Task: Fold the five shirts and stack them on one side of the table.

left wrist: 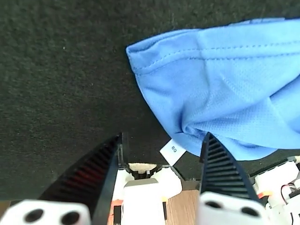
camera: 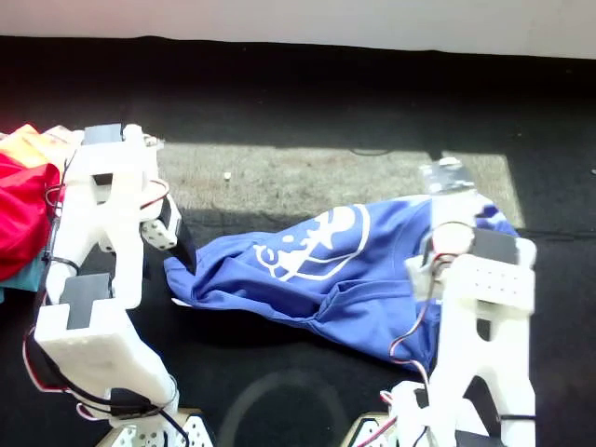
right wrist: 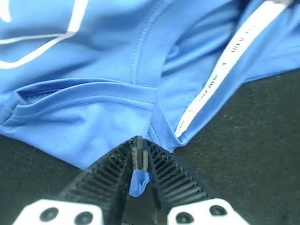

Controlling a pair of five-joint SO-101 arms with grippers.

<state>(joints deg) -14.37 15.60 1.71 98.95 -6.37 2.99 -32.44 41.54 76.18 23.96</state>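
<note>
Your right gripper [right wrist: 139,143] is clenched on a fold of the blue shirt [camera: 317,265], which lies crumpled centre-right on the tabletop [camera: 279,93]. Your left gripper [left wrist: 164,138] stands released at its left edge. A pile of shirts [camera: 19,219] sits at the far left.

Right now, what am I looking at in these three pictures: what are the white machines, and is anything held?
They are two small robot arms at a table covered in black cloth. One picture looks down from a fixed camera; the other two come from a camera on each arm's wrist, looking along its pincers. A blue shirt lies crumpled between the arms; a pile of red and orange clothes sits at the table's side. The right gripper is pinched shut on the shirt's fabric. The left gripper is open by the shirt's edge, holding nothing.
</note>
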